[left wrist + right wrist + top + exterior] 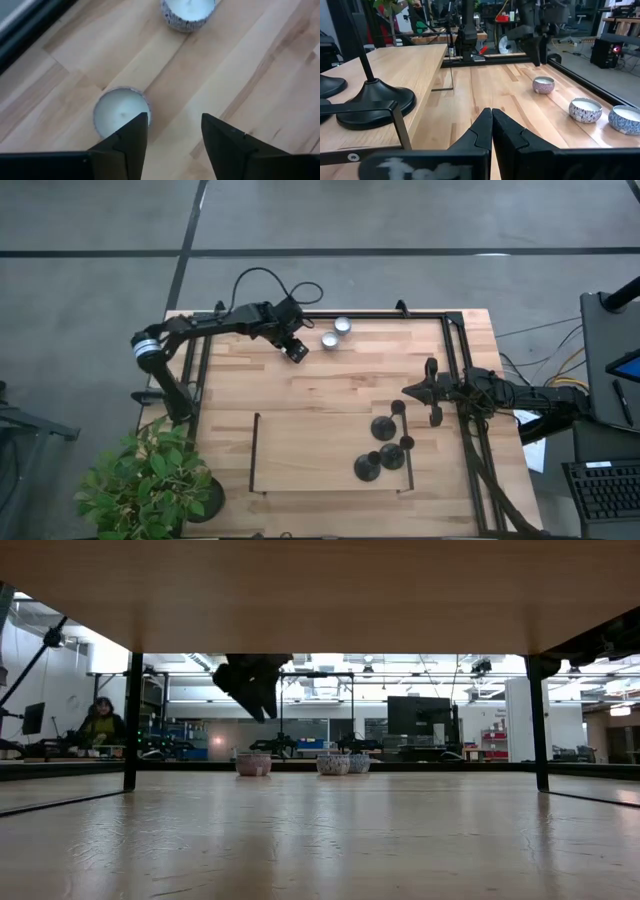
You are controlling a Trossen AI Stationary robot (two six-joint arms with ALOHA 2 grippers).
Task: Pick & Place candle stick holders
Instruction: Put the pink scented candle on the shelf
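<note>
A: What's the setting?

B: A light wooden table (330, 410) on a dark frame, in a large workshop with desks and screens behind; a person (100, 723) sits far back at a desk.

A: Where's the left gripper?

B: The left gripper (297, 350) hangs above the far side of the table, fingers (131, 137) spread with a clear gap, holding nothing. Just below and ahead of it sits a white tealight candle (121, 111) in a silver cup, partly under one fingertip as the wrist view shows it. A second tealight (188, 12) lies a little beyond. The right wrist view shows a third tealight (543, 84) near that gripper.

A: And the right one?

B: The right gripper (406, 390) waits near the table's right side, its fingers (485, 131) pressed together on nothing.

A: The candle stick holders?

B: All three stand close beside the right gripper, well apart from the left one. One candle stick holder (385, 426) is just beside the closed fingers, a second holder (392, 455) behind it, a third holder (367, 468) farthest, on a raised wooden shelf with thin black legs.
</note>
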